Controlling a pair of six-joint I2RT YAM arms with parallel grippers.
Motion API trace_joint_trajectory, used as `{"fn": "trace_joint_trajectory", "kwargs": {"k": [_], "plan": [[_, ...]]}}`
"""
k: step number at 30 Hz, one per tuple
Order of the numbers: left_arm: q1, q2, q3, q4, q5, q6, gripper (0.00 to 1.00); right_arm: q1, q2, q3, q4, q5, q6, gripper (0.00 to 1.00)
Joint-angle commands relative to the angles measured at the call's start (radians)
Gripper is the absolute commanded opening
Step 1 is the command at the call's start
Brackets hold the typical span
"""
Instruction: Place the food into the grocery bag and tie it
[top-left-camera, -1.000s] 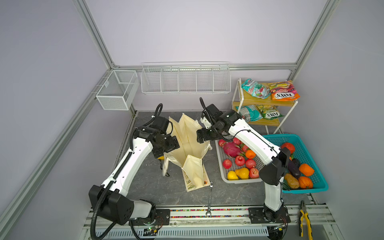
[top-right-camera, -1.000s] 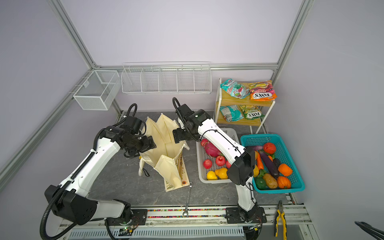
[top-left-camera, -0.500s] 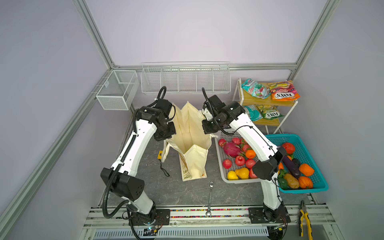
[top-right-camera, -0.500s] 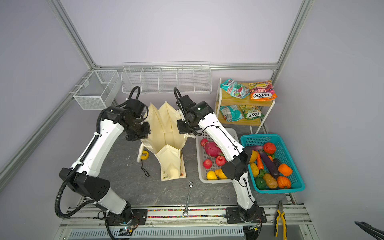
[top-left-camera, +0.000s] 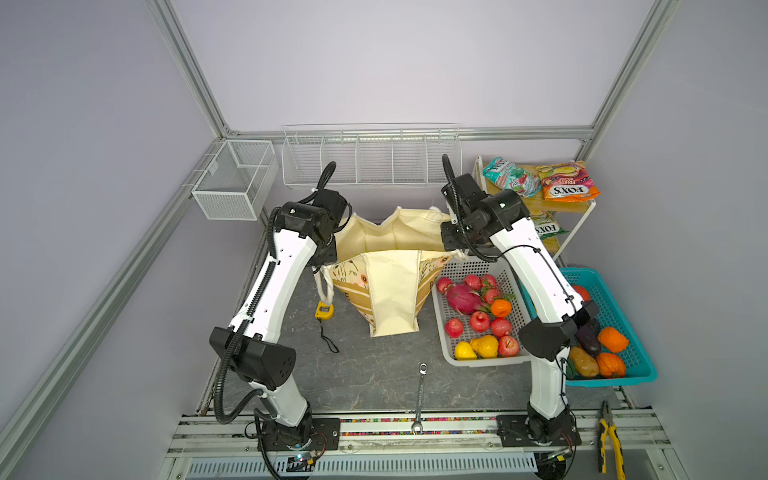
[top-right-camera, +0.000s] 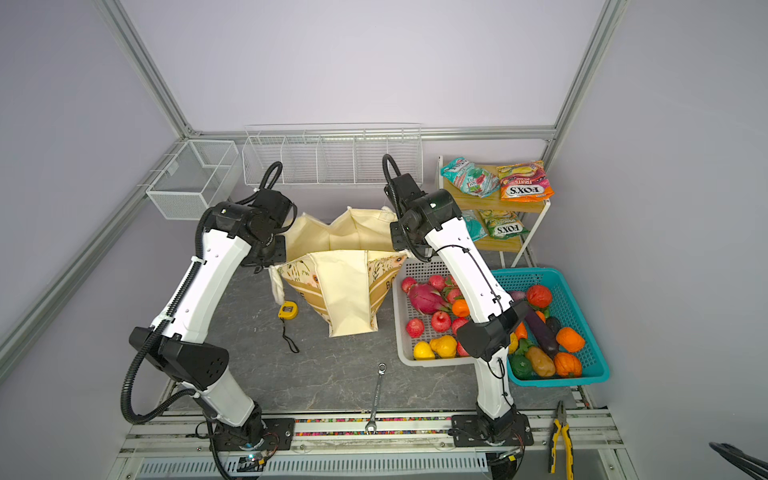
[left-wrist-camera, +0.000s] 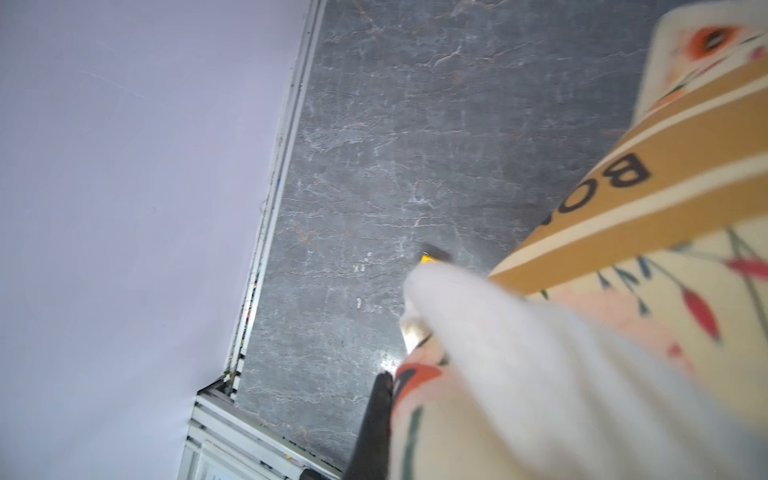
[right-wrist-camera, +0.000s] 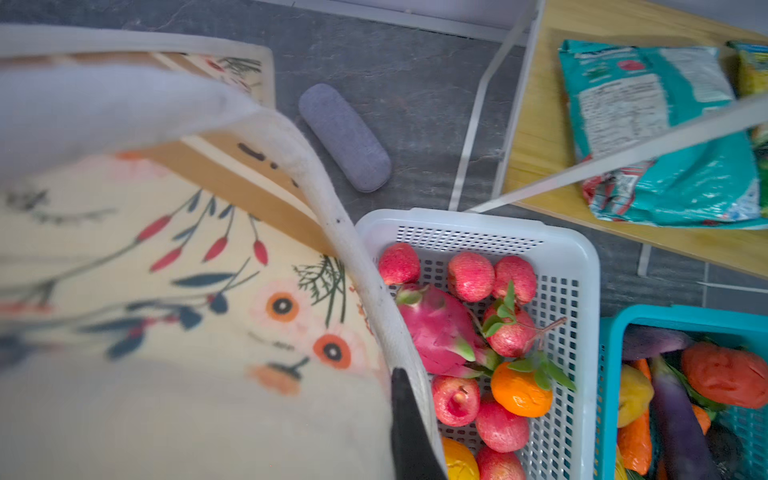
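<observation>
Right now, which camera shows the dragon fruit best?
The right wrist view: the dragon fruit is close and sharp, its edge behind the bag's handle. Both top views show it small in the grey basket. The left wrist view misses it.

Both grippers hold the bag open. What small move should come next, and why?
Probably the right gripper should release the grocery bag and reach to the grey basket for an apple, while the left gripper holds its side. The bag stands open and looks empty, the food in view lies outside it, and that basket is beside the right arm.
</observation>
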Motion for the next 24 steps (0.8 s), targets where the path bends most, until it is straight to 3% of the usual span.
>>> {"fn": "trace_joint_trajectory", "kwargs": {"k": [1, 5, 8, 10, 15, 19, 24], "plan": [[0.096, -0.057, -0.052, -0.204, -0.347, 0.019, 0.0, -0.101, -0.123, -0.057, -0.072, 0.175, -0.067, 0.07], [0.169, -0.108, -0.128, -0.184, -0.412, 0.02, 0.0, -0.15, -0.164, -0.111, -0.072, 0.176, -0.068, 0.07], [0.198, -0.131, -0.157, -0.155, -0.367, 0.042, 0.0, -0.157, -0.171, -0.117, -0.066, 0.128, -0.064, 0.07], [0.194, -0.132, -0.145, -0.132, -0.255, 0.058, 0.0, -0.152, -0.164, -0.112, -0.061, 0.052, -0.054, 0.07], [0.141, -0.115, -0.05, -0.085, 0.183, 0.046, 0.0, -0.091, -0.081, -0.037, -0.092, -0.217, -0.028, 0.07], [0.089, -0.118, -0.032, -0.042, 0.386, -0.005, 0.06, -0.017, 0.007, 0.046, -0.155, -0.327, 0.009, 0.1], [0.072, -0.139, -0.101, 0.025, 0.506, -0.036, 0.07, 0.057, -0.025, -0.13, -0.008, -0.385, 0.09, 0.1]]}}
